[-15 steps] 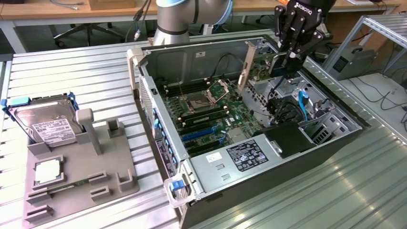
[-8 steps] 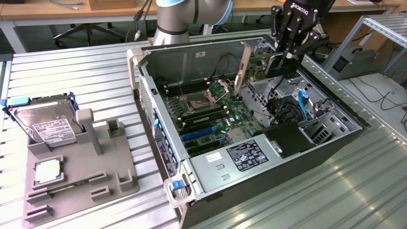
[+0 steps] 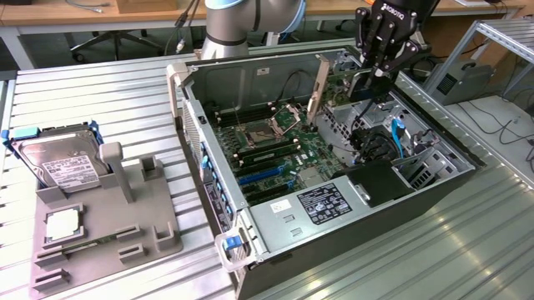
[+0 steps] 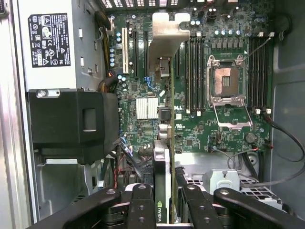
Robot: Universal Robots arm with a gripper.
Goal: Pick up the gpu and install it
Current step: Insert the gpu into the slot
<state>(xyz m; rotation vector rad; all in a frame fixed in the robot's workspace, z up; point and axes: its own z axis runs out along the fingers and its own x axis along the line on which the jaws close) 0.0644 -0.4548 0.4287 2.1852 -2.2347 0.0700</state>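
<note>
My gripper (image 3: 374, 80) hangs over the far side of the open computer case (image 3: 444, 182), shut on the gpu (image 3: 341, 86). The card stands on edge above the motherboard (image 3: 279, 147), its silver bracket (image 3: 319, 87) pointing down toward the board. In the wrist view the gpu (image 4: 163, 160) is seen edge-on between the two black fingers (image 4: 142, 206), and its bracket (image 4: 167, 40) reaches out over the expansion slots (image 4: 135, 45). The card is held above the board and is not seated in any slot.
Inside the case are the power supply (image 3: 326, 203), a black shroud (image 3: 379, 182), blue cables (image 3: 394, 139) and an open CPU socket (image 3: 254, 132). A grey fixture (image 3: 125, 219) at the exterior view's left holds a hard drive (image 3: 60, 161) and a processor (image 3: 64, 224).
</note>
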